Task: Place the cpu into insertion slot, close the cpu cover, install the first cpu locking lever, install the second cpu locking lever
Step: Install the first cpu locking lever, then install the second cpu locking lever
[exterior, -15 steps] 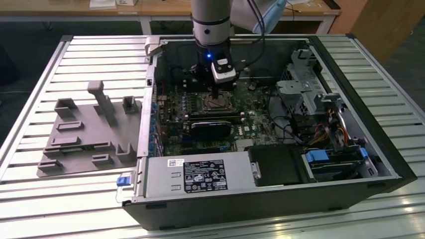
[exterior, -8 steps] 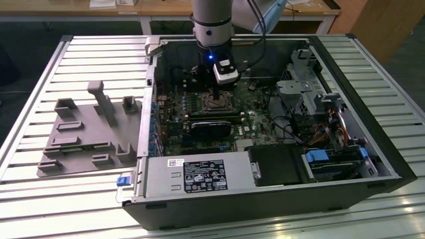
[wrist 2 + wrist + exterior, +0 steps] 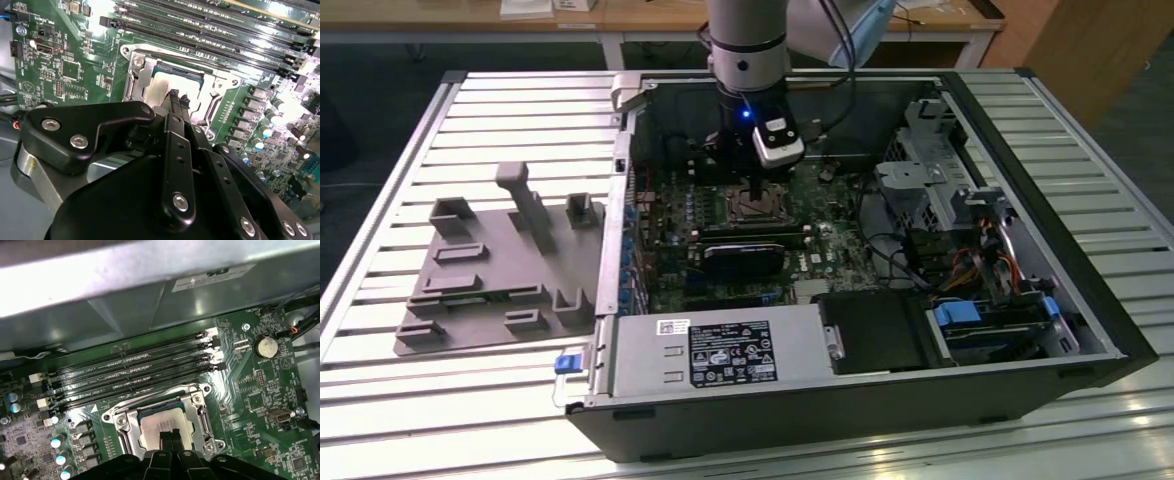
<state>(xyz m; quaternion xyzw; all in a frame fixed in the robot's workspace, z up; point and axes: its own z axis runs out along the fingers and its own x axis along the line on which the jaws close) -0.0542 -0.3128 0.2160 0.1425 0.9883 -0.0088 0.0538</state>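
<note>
Lying flat in the insertion slot (image 3: 165, 427) on the green motherboard (image 3: 260, 400), with silvery-tan top showing: the cpu (image 3: 164, 426). Framing it closely, apparently lying down around it, the cpu cover (image 3: 121, 421). Probably handling as light, stiff and slippery, with a fragile underside; taking hold by opposite edges seems safest, never pressing hard on the top. Hovering directly over the chip, fingertips brought together and gripping nothing visible: the gripper (image 3: 170, 436). Running just beside the socket, black memory slots (image 3: 135, 375). Enclosing everything, the open computer case (image 3: 1067, 250).
</note>
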